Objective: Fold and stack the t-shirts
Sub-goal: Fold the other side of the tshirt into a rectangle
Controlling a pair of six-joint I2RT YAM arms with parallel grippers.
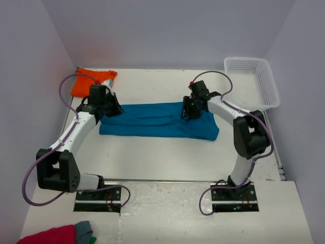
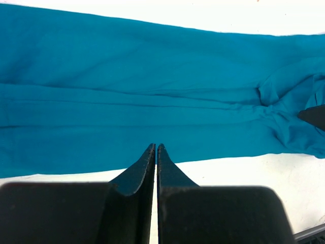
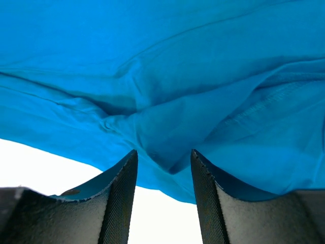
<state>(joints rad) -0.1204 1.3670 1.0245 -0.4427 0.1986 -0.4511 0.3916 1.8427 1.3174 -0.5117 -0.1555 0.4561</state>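
Teal t-shirt (image 1: 157, 121): we see it folded into a long, narrow band across the middle of the worktop (image 1: 152, 157), running left to right. Its right end is a little nearer to us than its left.
Teal cloth, close up: in the left wrist view (image 2: 152, 91) lengthwise creases run along the band, and it is bunched at the right end. In the right wrist view (image 3: 162, 76) it is rumpled, with a stitched hem showing.
Orange t-shirt (image 1: 91, 81): we find it folded at the far left corner of the worktop, apart from the teal one.
Left gripper (image 1: 114, 109): it sits at the left end of the teal band. In its own view (image 2: 156, 146) the jaws are pressed together with no cloth between them, their tips at the shirt's edge.
Right gripper (image 1: 189, 111): it is low over the right part of the band. In its own view (image 3: 163, 152) the jaws stand apart, with a fold of teal cloth across the gap at the fingertips (image 3: 119, 198). The cloth is not pinched.
Basket (image 1: 254, 81): white plastic mesh, at the far right corner.
Crimson cloth (image 1: 51, 235): bunched at the near left corner, nearer than the left arm's base.
Grey cloth (image 1: 84, 229): touching the crimson one on its right.
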